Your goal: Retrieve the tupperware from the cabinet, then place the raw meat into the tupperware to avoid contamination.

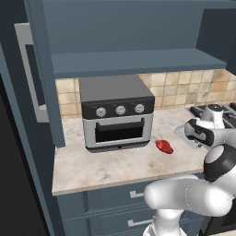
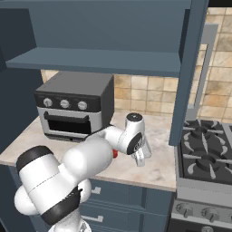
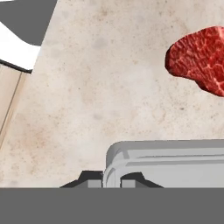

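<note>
Tupperware [image 3: 175, 162] sits pinched by its rim between my gripper's [image 3: 111, 180] 2 nearly closed fingers, low over the counter [image 3: 109, 87], with the raw meat [image 3: 199, 59] lying at 2 o'clock, near enough, I judge, for loading once I set it down.

Red marbled raw meat [image 3: 199, 59]; pale grey tupperware [image 3: 175, 164]; beige speckled counter [image 3: 96, 87].

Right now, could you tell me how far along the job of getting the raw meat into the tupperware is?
Done: the cabinet stands open and the tupperware is out of it, over the counter. In hand: the gripper is shut on the tupperware's rim, apparently bringing it toward the raw meat. Left: setting the container down and placing the meat, which lies bare on the counter, inside.
</note>
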Available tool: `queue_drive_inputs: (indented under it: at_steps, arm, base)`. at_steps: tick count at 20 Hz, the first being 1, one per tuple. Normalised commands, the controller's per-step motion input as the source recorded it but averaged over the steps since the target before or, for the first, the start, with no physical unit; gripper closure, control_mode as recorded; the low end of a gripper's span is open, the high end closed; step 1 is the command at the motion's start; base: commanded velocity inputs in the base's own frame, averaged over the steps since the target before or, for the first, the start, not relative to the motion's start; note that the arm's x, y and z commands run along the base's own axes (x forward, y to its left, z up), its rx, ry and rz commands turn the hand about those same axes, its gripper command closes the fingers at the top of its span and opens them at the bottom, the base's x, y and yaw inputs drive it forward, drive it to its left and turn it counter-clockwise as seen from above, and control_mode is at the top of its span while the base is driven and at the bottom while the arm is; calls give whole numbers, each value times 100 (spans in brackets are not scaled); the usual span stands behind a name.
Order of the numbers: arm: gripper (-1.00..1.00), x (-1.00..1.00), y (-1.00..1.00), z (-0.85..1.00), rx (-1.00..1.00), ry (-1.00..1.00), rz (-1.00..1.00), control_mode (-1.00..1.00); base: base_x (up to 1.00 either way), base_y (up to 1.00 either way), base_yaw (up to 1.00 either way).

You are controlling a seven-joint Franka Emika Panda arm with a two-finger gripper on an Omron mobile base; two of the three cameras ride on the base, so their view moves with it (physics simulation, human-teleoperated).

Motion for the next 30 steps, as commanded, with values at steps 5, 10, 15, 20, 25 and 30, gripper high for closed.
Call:
queue_drive_inputs:
  at_steps: [5, 10, 15, 20, 25, 30]
  arm:
    - [100, 27, 0, -44, -5, 2, 0, -100]
    - [100, 20, 0, -33, -5, 4, 0, -100]
    - [100, 13, 0, -10, 0, 1, 0, -100]
    - [-100, 11, 0, -11, 0, 1, 0, -100]
    - [-100, 1, -1, -3, 0, 0, 0, -100]
    - [-100, 0, 0, 0, 0, 0, 0, -100]
  base:
    - [0, 0, 0]
    - [0, 0, 0]
    - [0, 0, 0]
    - [0, 0, 0]
    - [0, 0, 0]
    - [0, 0, 0]
